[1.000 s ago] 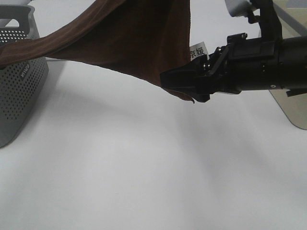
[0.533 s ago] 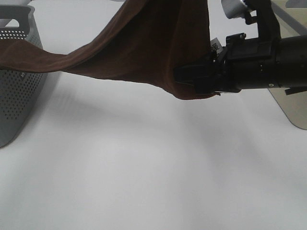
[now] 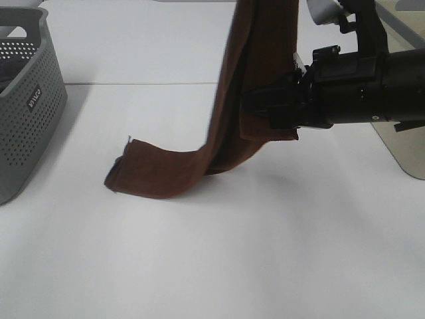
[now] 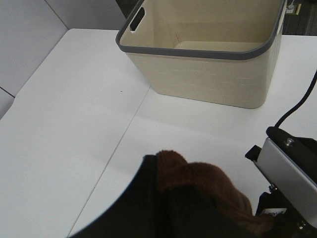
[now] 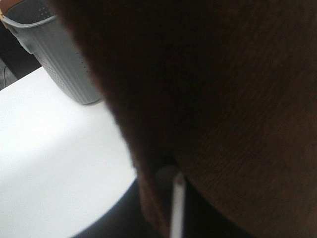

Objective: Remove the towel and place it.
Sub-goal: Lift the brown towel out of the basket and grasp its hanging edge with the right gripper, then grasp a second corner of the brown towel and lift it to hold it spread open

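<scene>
The towel (image 3: 229,133) slid clear of the grey basket (image 3: 30,100), its tail dropping onto the bench (image 3: 212,266), as your right gripper (image 3: 255,104) clamped its hanging edge. Removal looked done; placing remained.

The right arm (image 3: 372,93), a black cylindrical forearm, enters from the right of the high view and lies nearly level, pointing left. Its black right gripper (image 3: 255,106) has both jaws closed flat on an edge of the dark brown soft towel (image 3: 259,60). The black left gripper (image 4: 163,191) shows only in its wrist view, pinched tight on a bunched fold of the same towel.
</scene>
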Available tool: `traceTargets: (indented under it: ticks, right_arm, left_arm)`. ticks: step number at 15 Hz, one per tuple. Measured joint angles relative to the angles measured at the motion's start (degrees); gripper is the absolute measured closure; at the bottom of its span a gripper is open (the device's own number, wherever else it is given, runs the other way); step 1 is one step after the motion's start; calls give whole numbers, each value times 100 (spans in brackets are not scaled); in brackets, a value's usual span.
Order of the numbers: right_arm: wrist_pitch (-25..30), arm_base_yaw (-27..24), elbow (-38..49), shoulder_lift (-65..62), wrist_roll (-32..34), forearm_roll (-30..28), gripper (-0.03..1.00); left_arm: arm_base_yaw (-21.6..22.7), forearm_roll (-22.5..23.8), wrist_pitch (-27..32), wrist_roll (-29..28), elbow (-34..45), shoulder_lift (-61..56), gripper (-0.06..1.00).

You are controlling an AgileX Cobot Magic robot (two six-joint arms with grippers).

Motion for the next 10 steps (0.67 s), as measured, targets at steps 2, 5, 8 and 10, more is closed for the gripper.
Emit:
traceTargets:
  ticks: [2,5,8,10]
  right_arm:
    - [6,0,0,0,92,0,96]
    - [11,0,0,0,103,0,96]
    - [29,0,0,0,126,0,96]
    - [46,0,0,0,309,0,96]
  left_arm:
    - [0,-6,0,0,0,0,94]
    - [0,-6,0,0,0,0,94]
    - [0,-11,0,0,0,0,94]
    - [0,-17,0,0,0,0,94]
